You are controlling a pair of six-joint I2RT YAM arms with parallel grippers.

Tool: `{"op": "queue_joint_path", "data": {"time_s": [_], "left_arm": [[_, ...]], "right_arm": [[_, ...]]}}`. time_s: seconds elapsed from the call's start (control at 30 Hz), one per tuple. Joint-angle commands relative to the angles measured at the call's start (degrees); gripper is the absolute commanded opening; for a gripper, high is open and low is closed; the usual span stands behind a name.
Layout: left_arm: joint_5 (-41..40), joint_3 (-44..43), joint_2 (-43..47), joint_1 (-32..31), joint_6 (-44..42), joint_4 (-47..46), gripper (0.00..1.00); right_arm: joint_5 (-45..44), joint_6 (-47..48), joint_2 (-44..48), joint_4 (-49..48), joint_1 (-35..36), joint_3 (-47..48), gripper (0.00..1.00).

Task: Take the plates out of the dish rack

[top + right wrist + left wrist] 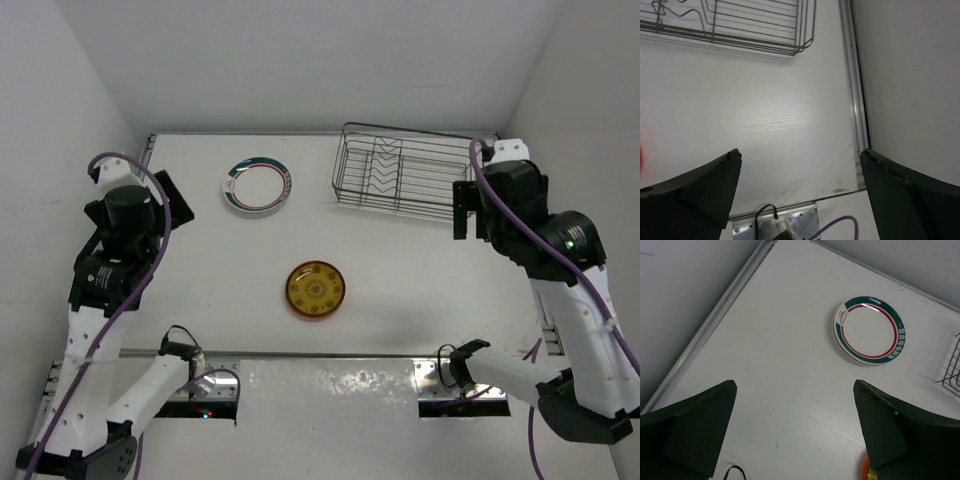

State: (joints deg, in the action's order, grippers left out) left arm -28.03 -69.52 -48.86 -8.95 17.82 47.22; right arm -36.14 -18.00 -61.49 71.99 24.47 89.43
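Just left of dish rack [405, 170], teal-rimmed plate [257, 186]

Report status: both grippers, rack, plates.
Left gripper open, right gripper open, both empty. Dish rack empty; teal-rimmed plate, orange plate flat on table. Nothing obstructing.

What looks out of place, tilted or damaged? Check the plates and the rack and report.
Nothing stands out. The dish rack stands level and holds no plates. The teal-rimmed plate and the orange plate lie flat on the table, apart and unbroken. Nothing is spilled.
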Motion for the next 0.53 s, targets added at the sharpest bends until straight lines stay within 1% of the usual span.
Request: {"op": "queue_joint_path", "data": {"time_s": [0.0,0.07,0.17,0.5], "left_arm": [[-2.11,5.08,0.96,-0.19,0.54,1.55,1.0],[-3.43,5.97,1.57,-0.37,1.94,2.52,1.0],[-4.05,6.32,1.4,-0.37,2.48,2.96,1.0],[-6.68,3.78,-1.06,-0.89,2.74,3.14,1.0]], "right_arm": [[-5.6,0.68,1.99,7.8,-0.21,4.87,0.99],[-6.22,0.33,2.52,8.87,-0.21,5.23,0.99],[-4.56,-0.81,3.75,8.88,-0.12,3.48,0.99],[-4.2,-3.62,5.42,7.29,-0.12,0.13,0.99]]}}
